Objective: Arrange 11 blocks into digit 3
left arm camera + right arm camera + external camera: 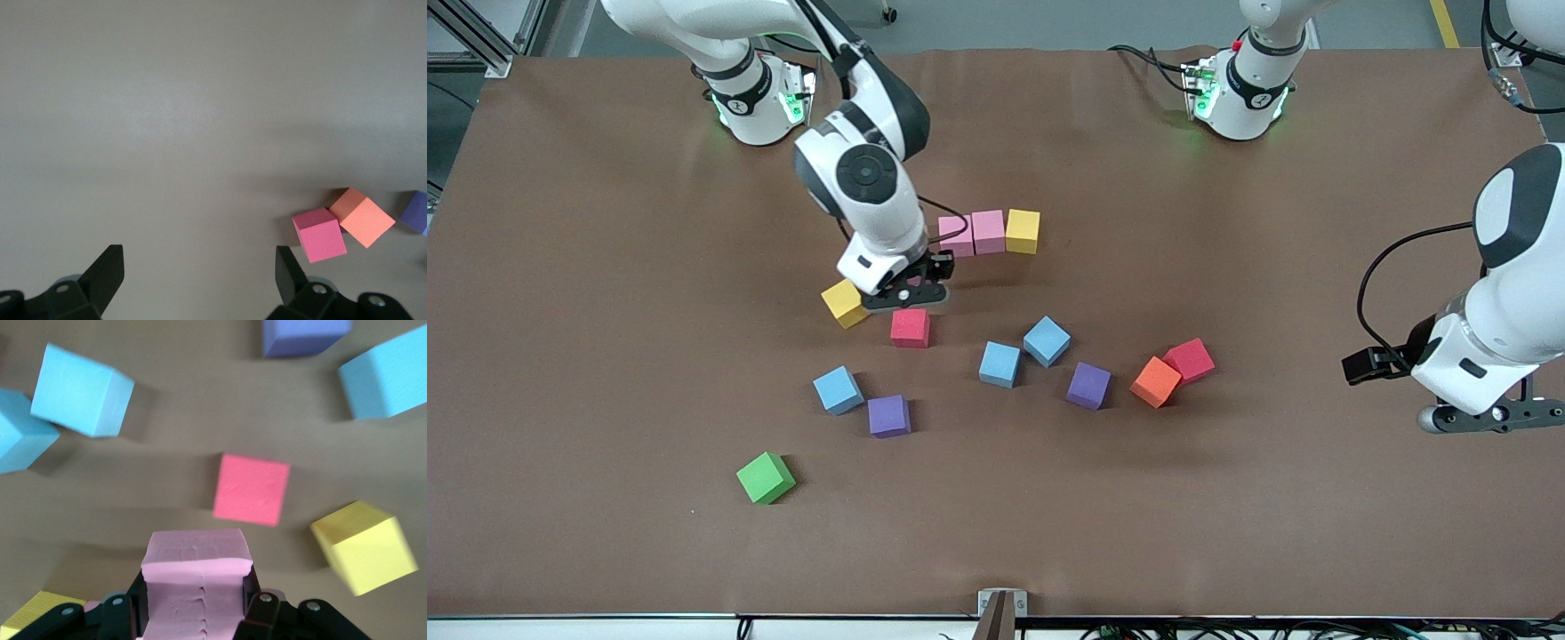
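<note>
The right gripper (193, 613) pinches a pink matte foam cube (197, 577) between its jaws, its soft faces creased by the squeeze, above the table beside a red foam cube (910, 327) and a yellow foam cube (844, 302). Two pink cubes (973, 234) and a yellow one (1023, 231) form a touching row. The left gripper (200, 280), jaws spread and holding nothing, waits over the brown table covering (605, 267) near a red cube (319, 234) touching an orange cube (363, 217).
</note>
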Tool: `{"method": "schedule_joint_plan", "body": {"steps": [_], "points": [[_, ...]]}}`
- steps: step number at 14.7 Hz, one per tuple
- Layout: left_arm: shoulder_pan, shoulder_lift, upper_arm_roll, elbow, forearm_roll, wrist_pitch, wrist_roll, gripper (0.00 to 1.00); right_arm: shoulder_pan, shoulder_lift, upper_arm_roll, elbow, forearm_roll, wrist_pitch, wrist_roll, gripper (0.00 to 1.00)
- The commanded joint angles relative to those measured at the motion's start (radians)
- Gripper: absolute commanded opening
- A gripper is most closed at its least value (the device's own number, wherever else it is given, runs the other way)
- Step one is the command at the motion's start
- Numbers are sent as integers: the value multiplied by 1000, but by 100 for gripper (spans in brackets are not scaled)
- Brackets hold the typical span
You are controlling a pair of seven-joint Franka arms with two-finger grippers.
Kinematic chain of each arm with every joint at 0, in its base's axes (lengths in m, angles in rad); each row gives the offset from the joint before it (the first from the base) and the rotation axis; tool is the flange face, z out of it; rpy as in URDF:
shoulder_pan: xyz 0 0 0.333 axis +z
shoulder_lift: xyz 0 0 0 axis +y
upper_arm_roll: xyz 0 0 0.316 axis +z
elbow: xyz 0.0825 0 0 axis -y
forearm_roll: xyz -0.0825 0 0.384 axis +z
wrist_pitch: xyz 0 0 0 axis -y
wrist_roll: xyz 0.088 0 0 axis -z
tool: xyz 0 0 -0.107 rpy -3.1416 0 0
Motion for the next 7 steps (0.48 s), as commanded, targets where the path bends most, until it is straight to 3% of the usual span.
{"method": "schedule_joint_plan", "body": {"steps": [1, 7], "points": [[-141, -97, 230, 2, -120, -24, 98, 100, 31, 55, -8, 22, -52, 10, 72, 0], [-447, -178, 680, -14, -364, -22, 216, 100, 67, 90, -8, 18, -84, 16, 137, 0]]}}
